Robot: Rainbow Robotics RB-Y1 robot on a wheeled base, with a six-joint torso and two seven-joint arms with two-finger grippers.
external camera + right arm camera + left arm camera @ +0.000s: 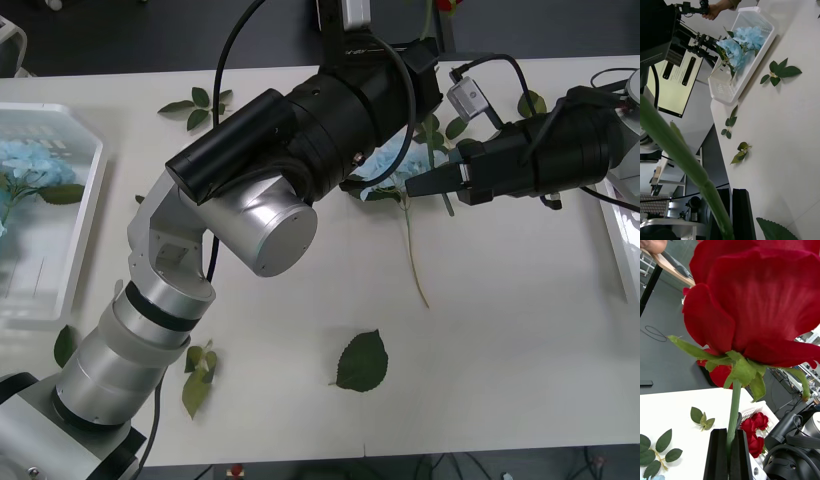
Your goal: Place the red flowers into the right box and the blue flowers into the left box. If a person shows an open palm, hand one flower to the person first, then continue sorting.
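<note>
My left gripper (729,450) is shut on the stem of a red flower (752,296), held upright above the table's far edge; its bloom also shows at the top of the front view as the red flower (447,5). More red flowers (754,427) lie in the right box (752,410), whose rim shows at the table's right edge (625,235). One blue flower (385,162) lies on the table, partly under my left arm (300,130). My right gripper (420,186) is by its stem with fingers together. Blue flowers (35,165) fill the left box (90,215).
A thick green stem (685,157) crosses close in front of my right gripper's fingers (744,213). Loose green leaves lie about the table: a large leaf (362,360) at front centre, a sprig (198,370) by my left arm's base, another sprig (200,105) at the back.
</note>
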